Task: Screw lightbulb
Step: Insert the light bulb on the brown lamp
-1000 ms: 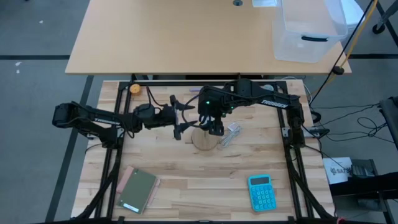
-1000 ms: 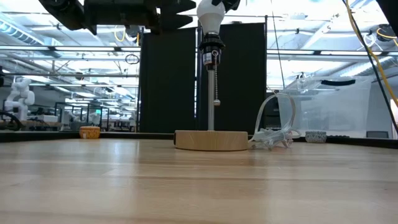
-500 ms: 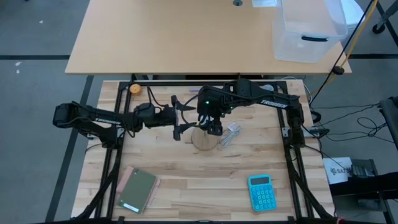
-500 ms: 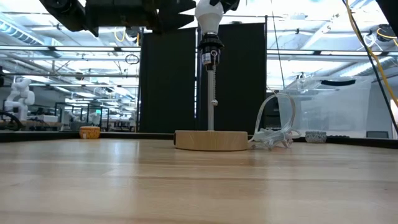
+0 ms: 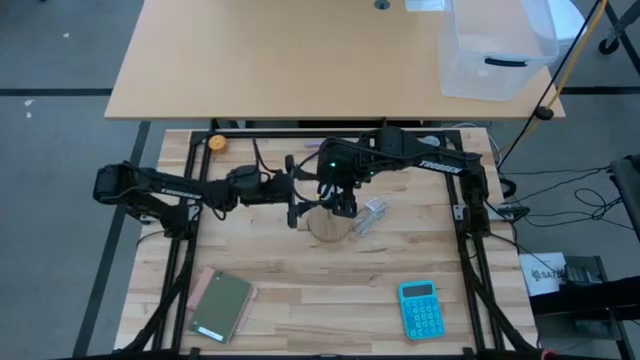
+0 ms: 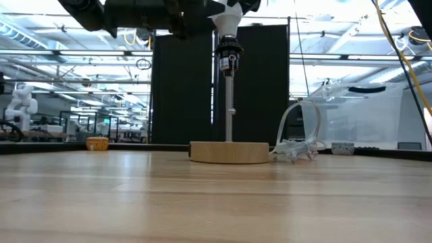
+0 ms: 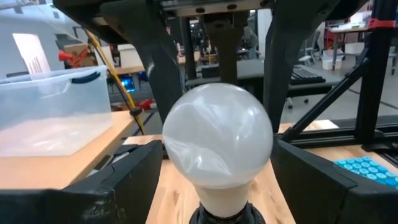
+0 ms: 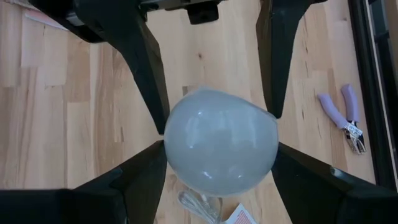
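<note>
Both pairs of fingers (image 7: 112, 186) around the lightbulb (image 7: 217, 140), socket-mounted.

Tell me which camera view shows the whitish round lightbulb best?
The left wrist view: the whitish round lightbulb fills the middle, seen side-on above its dark socket. The right wrist view shows it from above, the low view only its lower part, and the high view hides it.
</note>
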`<state>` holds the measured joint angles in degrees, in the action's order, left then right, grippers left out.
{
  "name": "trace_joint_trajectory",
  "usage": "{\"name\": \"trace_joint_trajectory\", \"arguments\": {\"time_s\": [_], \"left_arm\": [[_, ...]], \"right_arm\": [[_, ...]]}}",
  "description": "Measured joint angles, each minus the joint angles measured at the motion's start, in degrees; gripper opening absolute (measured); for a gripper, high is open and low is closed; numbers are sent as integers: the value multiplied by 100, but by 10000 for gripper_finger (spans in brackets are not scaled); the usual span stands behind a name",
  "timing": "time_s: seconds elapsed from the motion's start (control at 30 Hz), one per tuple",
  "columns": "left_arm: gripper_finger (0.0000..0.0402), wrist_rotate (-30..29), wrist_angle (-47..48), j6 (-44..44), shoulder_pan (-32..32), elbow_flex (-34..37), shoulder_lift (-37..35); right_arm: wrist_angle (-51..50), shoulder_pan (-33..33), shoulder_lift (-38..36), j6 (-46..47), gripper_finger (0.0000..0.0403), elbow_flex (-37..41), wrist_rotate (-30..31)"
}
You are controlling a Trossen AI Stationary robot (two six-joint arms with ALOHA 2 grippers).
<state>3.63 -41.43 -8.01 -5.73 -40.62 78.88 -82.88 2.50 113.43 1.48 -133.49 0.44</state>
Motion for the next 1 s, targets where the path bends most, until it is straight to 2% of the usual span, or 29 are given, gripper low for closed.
{"name": "trace_joint_trajectory", "arguments": {"time_s": [0.43, 1.0], "left_arm": [[300, -190, 109, 111, -98, -11, -7], [300, -151, 146, 170, -289, -11, -7]], "right_arm": [[-65, -2, 0, 155, 267, 0, 23], [-115, -13, -2, 1122, 267, -2, 57]]}}
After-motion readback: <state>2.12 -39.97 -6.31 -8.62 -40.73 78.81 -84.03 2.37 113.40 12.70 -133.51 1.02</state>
